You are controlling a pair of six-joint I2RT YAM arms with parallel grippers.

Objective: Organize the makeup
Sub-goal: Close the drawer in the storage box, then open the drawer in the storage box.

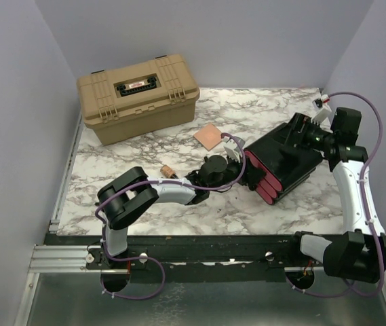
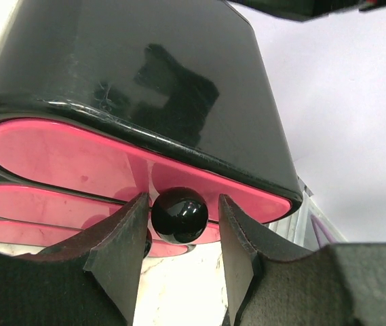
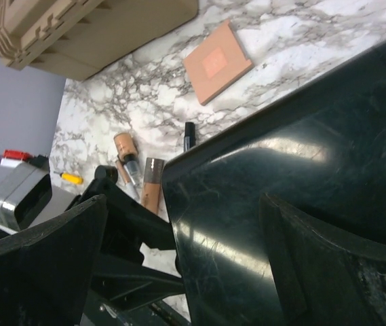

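Note:
The black box with pink drawers [image 1: 284, 163] lies tilted at the table's centre right. My left gripper [image 1: 237, 159] faces its pink drawer fronts [image 2: 70, 159]. The round black knob [image 2: 179, 215] sits between the open fingers [image 2: 121, 251], with a gap on the right side. My right gripper [image 1: 302, 132] stands wide open over the box's back corner [image 3: 301, 170], gripping nothing. Of the makeup, a flat square copper-pink compact [image 1: 209, 135] [image 3: 217, 61] lies left of the box. Copper tubes [image 3: 152, 183] [image 1: 168, 170] and a slim black tube [image 3: 189, 134] lie beside my left arm.
A tan toolbox [image 1: 137, 95] stands shut at the back left. A yellow pen [image 3: 72, 178] lies near the copper tubes. Purple walls close in the marble table [image 1: 145, 210] on three sides.

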